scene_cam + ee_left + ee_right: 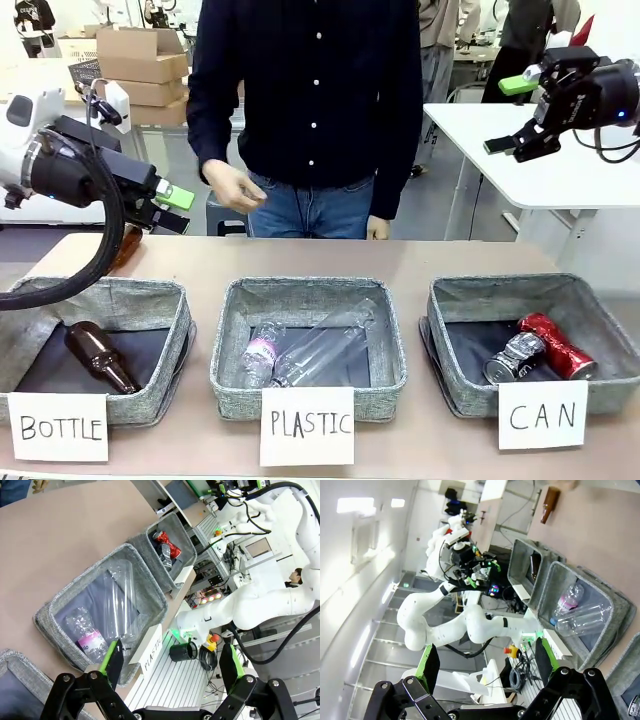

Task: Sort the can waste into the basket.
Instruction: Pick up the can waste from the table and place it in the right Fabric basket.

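Two dented cans lie side by side in the grey basket (500,288) at the right, which carries a white "CAN" card (542,415): a shiny red can (557,345) and a silver can (513,357). The left wrist view shows the same basket (188,536) farther off, with the red can (167,542) and the silver can (165,560) inside. My left gripper (172,210) hovers open and empty above the far left of the table. High over the right side, my right gripper (508,115) is also open and empty. Both wrist views show spread fingers, left (171,665) and right (487,660).
The middle "PLASTIC" basket (232,300) holds clear plastic bottles (300,355). The left "BOTTLE" basket (165,295) holds a brown bottle (100,355). Another brown bottle (125,246) lies on the table behind my left gripper. A person stands at the far edge, one hand (235,190) raised.
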